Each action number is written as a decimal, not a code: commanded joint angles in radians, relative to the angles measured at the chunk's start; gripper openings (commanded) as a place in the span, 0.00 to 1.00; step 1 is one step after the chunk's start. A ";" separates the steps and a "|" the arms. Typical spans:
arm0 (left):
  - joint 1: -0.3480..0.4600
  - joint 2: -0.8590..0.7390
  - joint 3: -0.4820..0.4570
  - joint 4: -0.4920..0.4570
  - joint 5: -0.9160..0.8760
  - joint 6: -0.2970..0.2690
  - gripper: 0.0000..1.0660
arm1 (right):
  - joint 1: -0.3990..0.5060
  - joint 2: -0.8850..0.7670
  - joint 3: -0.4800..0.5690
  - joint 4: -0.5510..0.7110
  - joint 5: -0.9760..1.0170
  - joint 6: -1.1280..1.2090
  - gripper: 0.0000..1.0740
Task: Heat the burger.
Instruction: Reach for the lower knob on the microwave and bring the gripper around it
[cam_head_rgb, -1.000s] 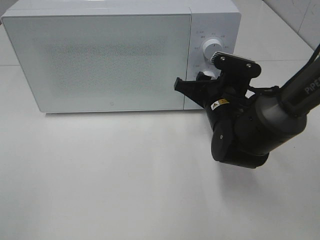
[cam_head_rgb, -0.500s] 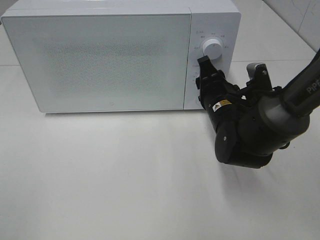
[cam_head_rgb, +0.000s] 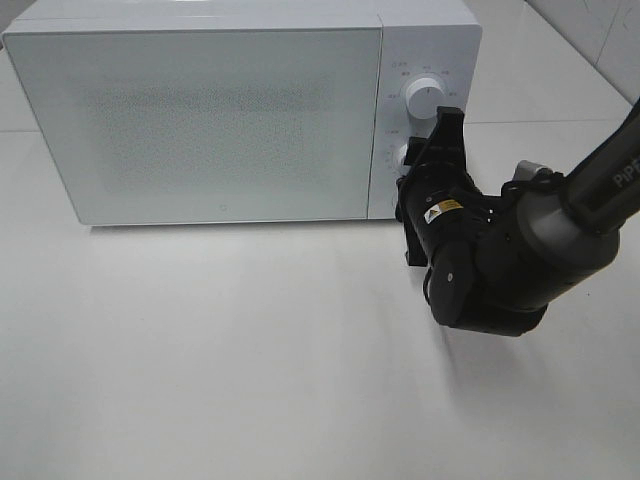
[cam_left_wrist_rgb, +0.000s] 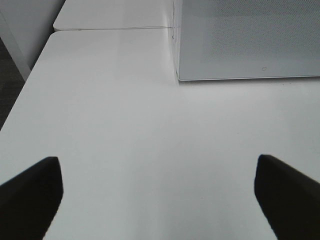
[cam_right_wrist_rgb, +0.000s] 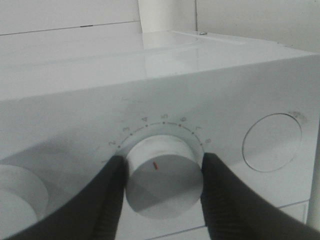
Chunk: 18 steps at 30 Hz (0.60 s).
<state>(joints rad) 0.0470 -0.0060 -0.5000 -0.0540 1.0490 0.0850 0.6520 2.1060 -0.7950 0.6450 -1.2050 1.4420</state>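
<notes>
Nearest, the left gripper (cam_left_wrist_rgb: 159, 200) hangs over the table (cam_left_wrist_rgb: 125, 125) at the near left, jaws spread wide and holding nothing. Farther right, the right gripper (cam_right_wrist_rgb: 162, 175) has its fingers (cam_right_wrist_rgb: 112, 195) pinched on either side of the lower dial (cam_right_wrist_rgb: 165, 187) of the microwave (cam_head_rgb: 200, 120), whose door is closed. The burger is not in view; probably it sits inside. To turn well, rotate about the dial's own axis, both fingers square on its rim, and stop at a modest mark.
</notes>
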 joint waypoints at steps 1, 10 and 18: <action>0.004 -0.018 0.003 -0.002 -0.010 -0.004 0.90 | 0.024 -0.011 -0.031 -0.230 -0.177 0.017 0.01; 0.004 -0.018 0.003 -0.002 -0.010 -0.004 0.90 | 0.024 -0.011 -0.031 -0.231 -0.182 -0.035 0.02; 0.004 -0.018 0.003 -0.002 -0.010 -0.004 0.90 | 0.024 -0.011 -0.031 -0.202 -0.182 -0.061 0.04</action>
<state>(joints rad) 0.0470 -0.0060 -0.5000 -0.0540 1.0490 0.0850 0.6510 2.1060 -0.7950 0.6420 -1.2050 1.4090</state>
